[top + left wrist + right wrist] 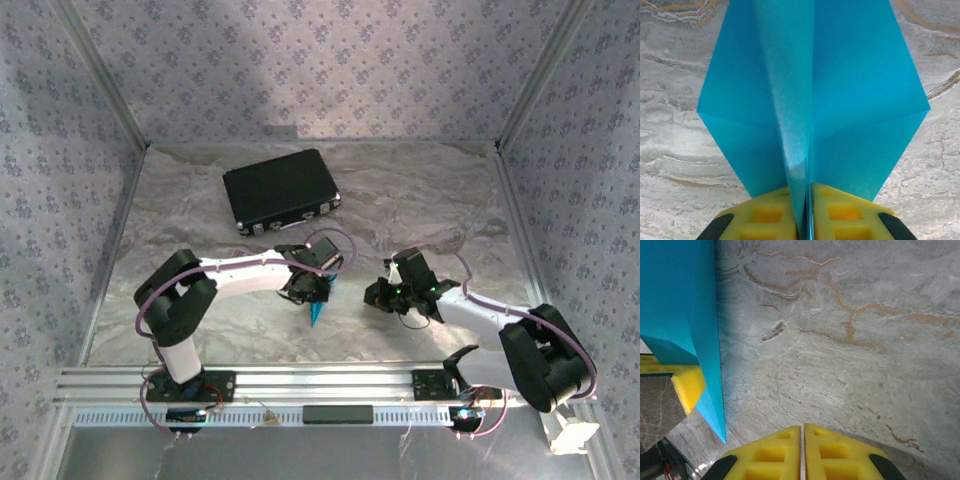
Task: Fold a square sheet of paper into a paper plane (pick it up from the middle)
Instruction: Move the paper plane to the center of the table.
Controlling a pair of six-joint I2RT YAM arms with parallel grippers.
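The paper plane [318,313] is in the grip of the left claw [308,288], near the middle of the table [420,200] and a little toward its near edge. From above it shows as a slim bright blue point sticking out below the claw, aimed at the near edge. Whether that point touches the table I cannot tell.

Seen from the left wrist, the paper plane [810,100] spreads two flat wings out to either side of a raised centre ridge, and the left claw [806,200] is pinched tight on that ridge, with the blue paper running down between its yellow fingers [765,215].

The right claw [385,295] hangs just beside it to the right, apart from the paper. From the right wrist, the right claw [802,440] has its yellow fingers [770,450] pressed together with nothing between them, over bare marbled table. The paper plane [685,315] stands at the left of that view, folded edge and sharp tip hanging down.

A black case [282,190] lies flat farther back, well apart from both claws
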